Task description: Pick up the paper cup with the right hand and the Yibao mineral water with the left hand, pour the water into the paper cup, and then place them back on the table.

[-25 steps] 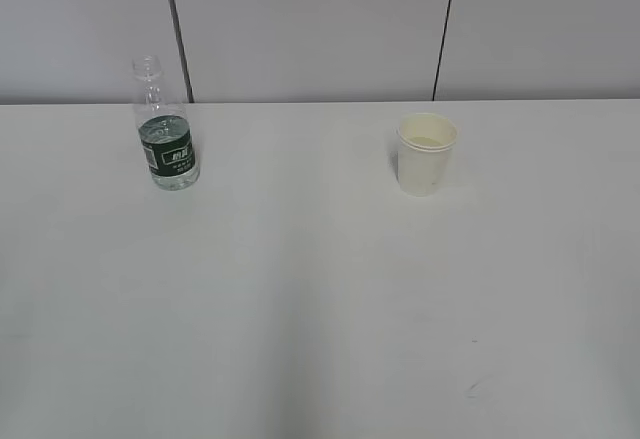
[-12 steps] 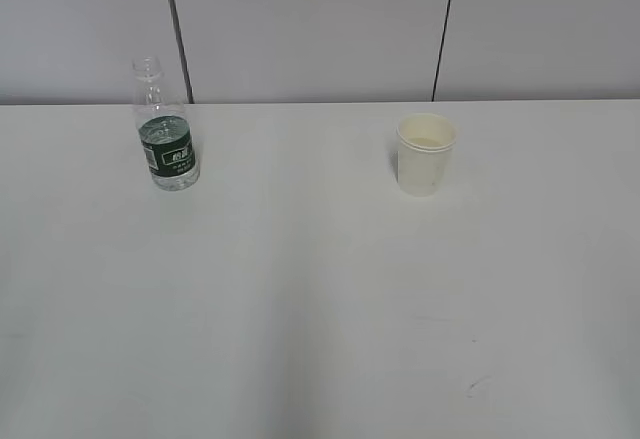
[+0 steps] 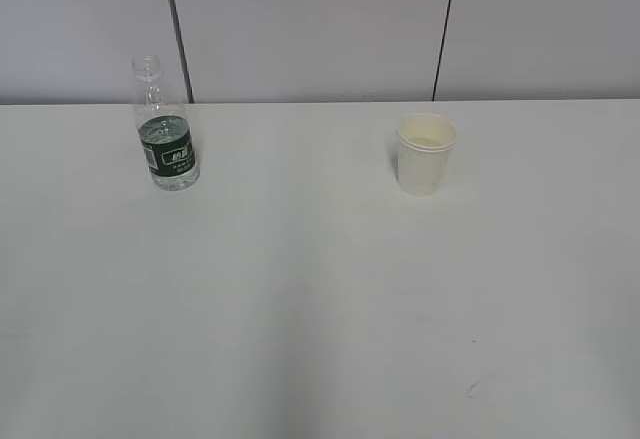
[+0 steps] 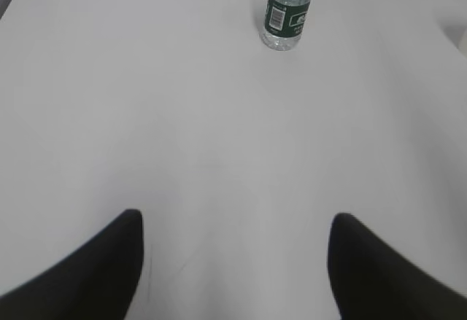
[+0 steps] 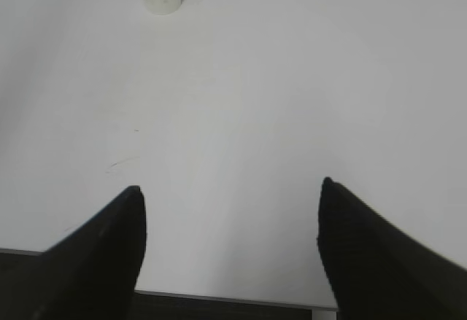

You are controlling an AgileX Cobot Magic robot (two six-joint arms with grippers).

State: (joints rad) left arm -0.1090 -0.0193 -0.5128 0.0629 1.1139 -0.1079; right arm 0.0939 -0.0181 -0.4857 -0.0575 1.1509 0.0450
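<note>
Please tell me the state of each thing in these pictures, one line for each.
Yibao mineral water: upright on the table, capless, partly filled, not held.
Paper cup: upright on the table, open top, not held.
Left hand: fingers open, empty, far from the bottle.
Right hand: fingers open, empty, far from the cup.

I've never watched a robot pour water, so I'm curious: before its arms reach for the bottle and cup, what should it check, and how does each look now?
1. Small clear plastic bottle with dark green label upright on the white table: ok.
2. Bottle neck uncapped: ok.
3. Cream-white paper cup upright, mouth up: ok.
4. Left gripper open, bottle far ahead: ok.
5. Right gripper open, cup far ahead, left of centre: ok.
6. Cup empty: cannot tell.
</note>
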